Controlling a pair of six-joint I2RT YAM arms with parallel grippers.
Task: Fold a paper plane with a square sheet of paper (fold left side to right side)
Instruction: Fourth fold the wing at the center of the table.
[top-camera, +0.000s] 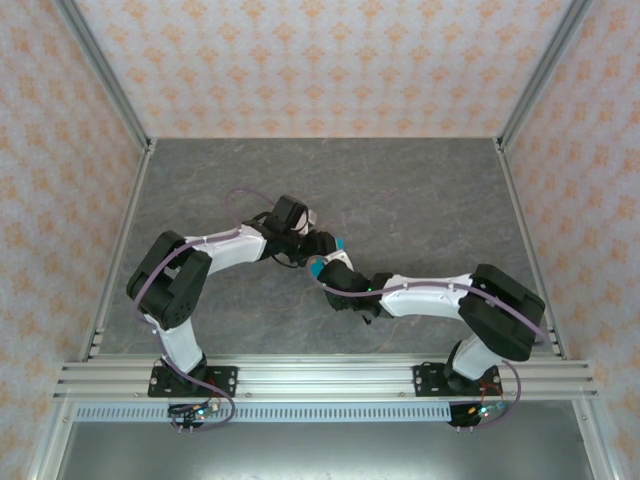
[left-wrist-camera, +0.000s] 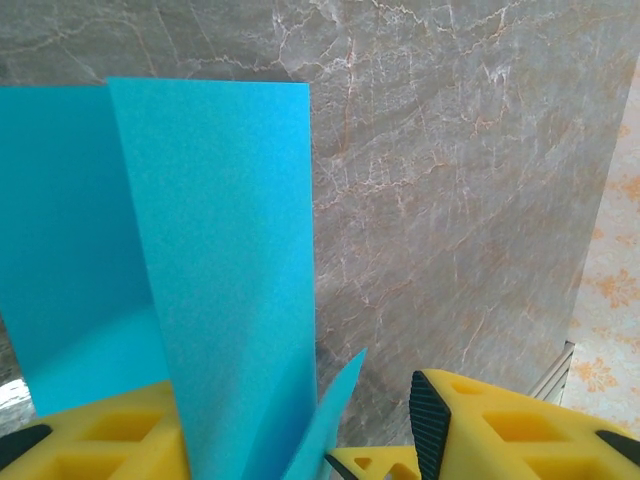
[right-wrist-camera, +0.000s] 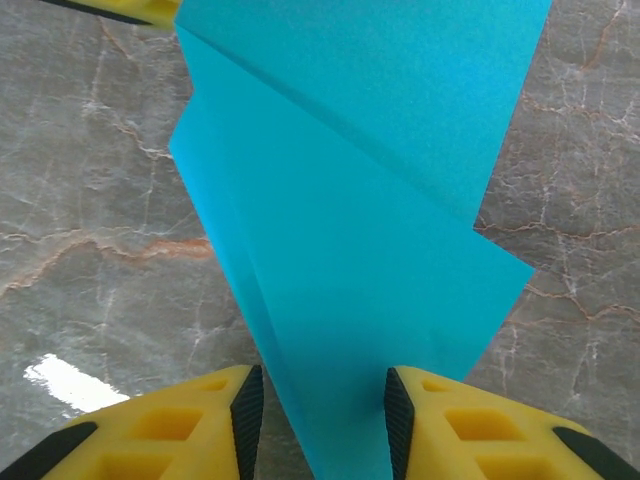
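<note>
The cyan-blue sheet of paper (top-camera: 318, 263) sits mid-table between the two grippers, partly folded into overlapping flaps, with none of its square outline showing. In the left wrist view the paper (left-wrist-camera: 230, 250) has one long flap raised and draped over my left gripper's (left-wrist-camera: 300, 425) left finger; the right pad (left-wrist-camera: 428, 420) stands well clear of it, so that gripper is open. In the right wrist view the paper (right-wrist-camera: 360, 200) narrows toward my right gripper (right-wrist-camera: 322, 410). Its jaws straddle that narrow end, the right pad (right-wrist-camera: 398, 410) at the paper's edge and a gap at the left pad. The paper plane is not formed.
The grey marbled table (top-camera: 400, 190) is bounded by aluminium posts and patterned walls. Both arms meet near the middle (top-camera: 310, 250), wrists close together. A yellow fingertip of the other gripper pokes in at the bottom of the left wrist view (left-wrist-camera: 385, 465).
</note>
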